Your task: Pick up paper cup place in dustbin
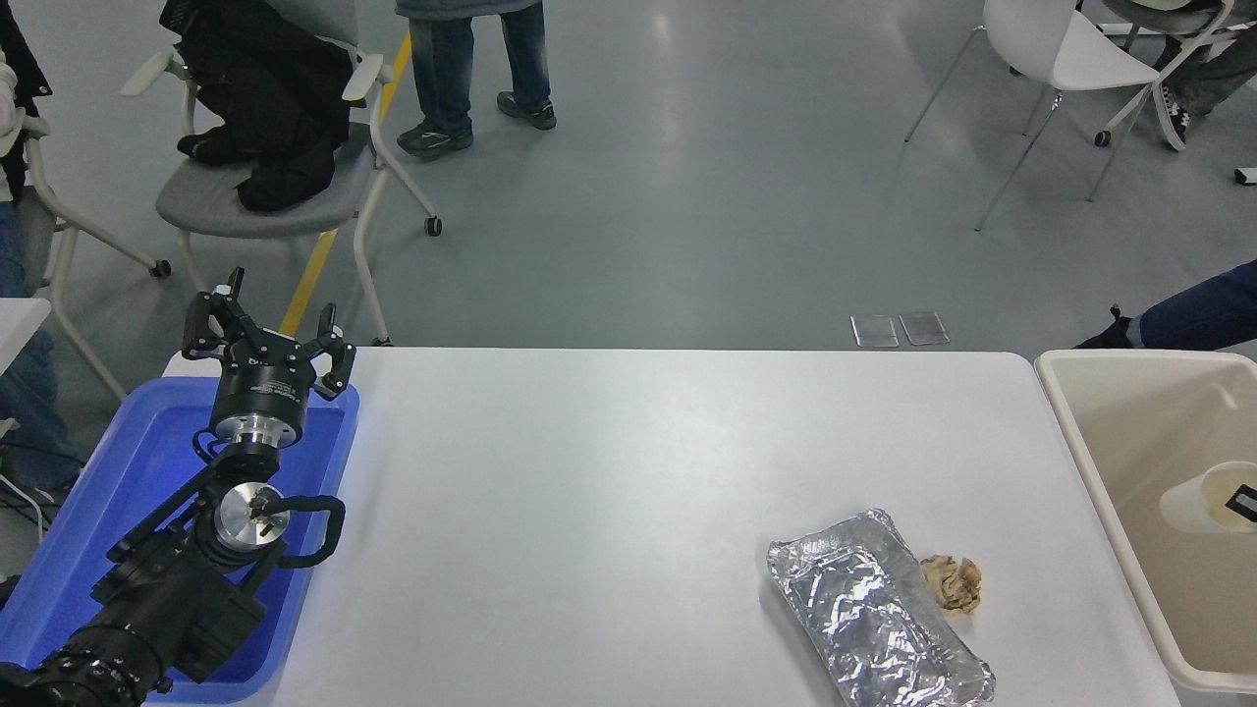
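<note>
I see the paper cup [1200, 498] over the dustbin [1085, 442] at three o'clock, at the frame's edge, with a small black piece at its mouth. I cannot tell my right gripper's state. My left gripper [267, 334] is parked at nine o'clock over the blue tray [88, 511], fingers spread, holding nothing. A foil tray [874, 614] and a paper wad [951, 582] lie on the bench [589, 491] at five o'clock.
</note>
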You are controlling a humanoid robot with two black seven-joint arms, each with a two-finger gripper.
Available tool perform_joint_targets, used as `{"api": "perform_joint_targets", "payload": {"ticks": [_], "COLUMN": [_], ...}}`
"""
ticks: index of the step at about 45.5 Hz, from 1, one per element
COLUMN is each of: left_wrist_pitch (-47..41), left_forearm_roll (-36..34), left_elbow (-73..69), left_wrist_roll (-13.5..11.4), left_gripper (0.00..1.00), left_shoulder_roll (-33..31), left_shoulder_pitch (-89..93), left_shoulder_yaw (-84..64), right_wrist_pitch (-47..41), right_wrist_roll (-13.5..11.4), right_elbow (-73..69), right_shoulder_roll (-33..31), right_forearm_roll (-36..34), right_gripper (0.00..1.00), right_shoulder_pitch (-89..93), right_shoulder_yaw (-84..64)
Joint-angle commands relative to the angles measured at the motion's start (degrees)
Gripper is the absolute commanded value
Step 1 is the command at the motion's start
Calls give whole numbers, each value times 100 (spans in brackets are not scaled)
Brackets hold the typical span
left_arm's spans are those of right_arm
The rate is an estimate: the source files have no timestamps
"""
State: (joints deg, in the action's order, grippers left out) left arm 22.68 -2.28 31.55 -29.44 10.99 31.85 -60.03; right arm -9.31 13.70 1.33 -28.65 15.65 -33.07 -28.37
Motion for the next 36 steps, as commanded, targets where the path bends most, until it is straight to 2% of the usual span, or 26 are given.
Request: {"api": "perform_joint_targets", "payload": {"ticks": [1, 16, 24, 31, 36], "left_wrist_pitch": [-1, 8, 8, 8, 8], "left_forearm_roll": [0, 0, 0, 0, 0], "left_elbow": [0, 0, 0, 0, 0], "left_wrist_roll": [0, 0, 0, 0, 0], "left_gripper": [99, 99, 99, 99, 99], "left_shoulder_roll": [-1, -1, -1, -1, -1], "left_shoulder_pitch": [5, -4, -4, -4, -4], "left_shoulder_yaw": [0, 0, 0, 0, 0], "right_wrist_pitch": [8, -141, -905, -1424, -1451], "right_wrist_roll": [19, -8, -25, -34, -60], "right_elbow": [16, -54, -63, -343, -1405], "right_shoulder_roll": [88, 96, 17, -334, -747], "right_forearm_roll": [-27, -106, -106, 17, 333], "right_gripper": [100, 100, 100, 100, 100], "right_shoulder_pitch": [11, -700, -1491, -2414, -3476], "right_shoulder_yaw": [130, 455, 455, 342, -167]}}
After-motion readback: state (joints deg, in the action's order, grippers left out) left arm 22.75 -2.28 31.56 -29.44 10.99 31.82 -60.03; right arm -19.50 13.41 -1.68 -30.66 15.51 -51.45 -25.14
